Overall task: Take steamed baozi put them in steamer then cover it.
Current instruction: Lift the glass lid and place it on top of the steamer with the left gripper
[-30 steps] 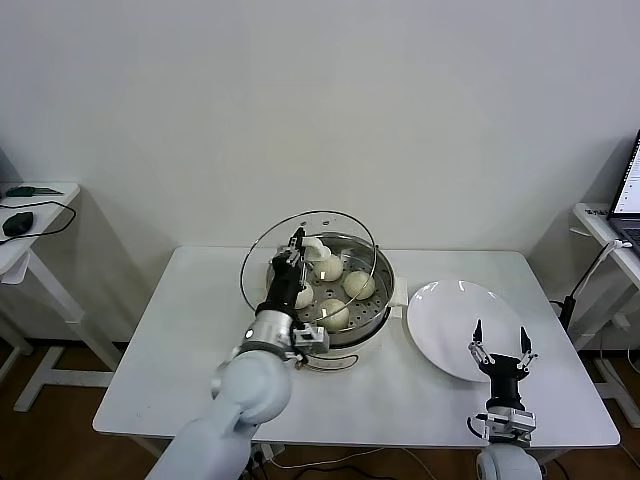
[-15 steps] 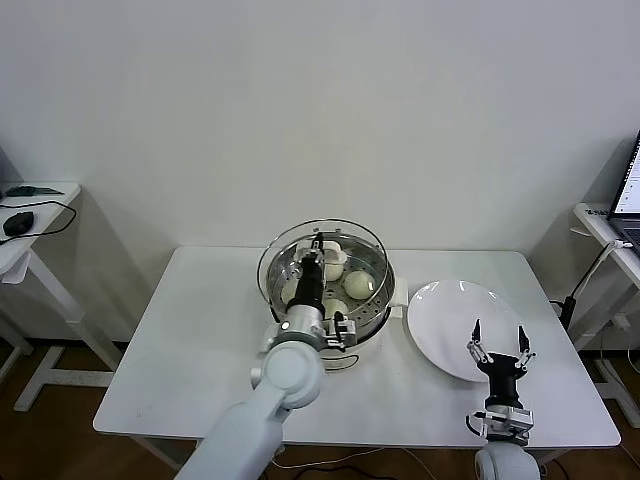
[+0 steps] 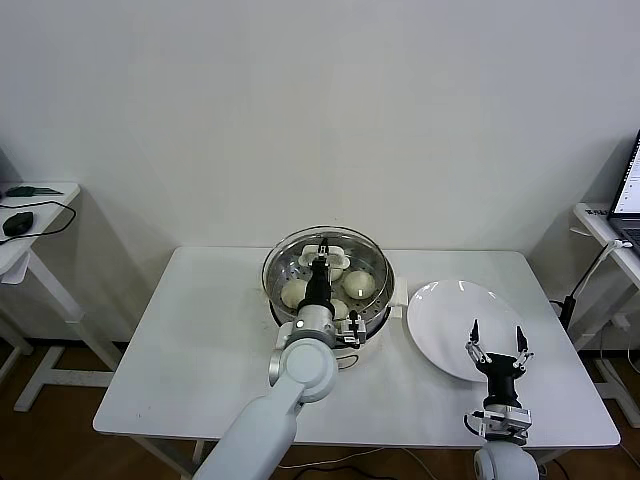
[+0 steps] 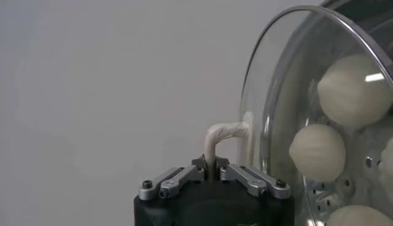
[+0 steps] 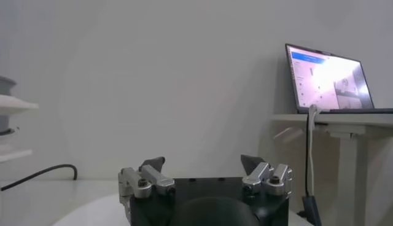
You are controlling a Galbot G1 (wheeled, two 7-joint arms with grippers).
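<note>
The steamer (image 3: 374,320), a shiny steel pot, stands mid-table. The clear glass cover (image 3: 370,252) lies across its mouth; I cannot tell whether it rests fully on the rim. My left gripper (image 3: 322,264) is above the pot's middle, shut on the cover's cream-white handle (image 4: 226,131); in the left wrist view the gripper (image 4: 210,164) pinches the handle's stem. Through the glass (image 4: 276,104) I see steamed baozi (image 4: 317,151) on the perforated tray, and they also show in the head view (image 3: 294,292). My right gripper (image 3: 497,342) hovers open over the near edge of the white plate (image 3: 445,305).
An open laptop (image 5: 328,77) sits on a side table at the right. Another side table at the left holds a mouse (image 3: 18,222). A black cord (image 5: 37,175) lies on the table near the steamer.
The cover, first tilted up at the pot's left edge, has swung right and down over the steamer with my left gripper still holding its handle. The right arm has stayed put.
</note>
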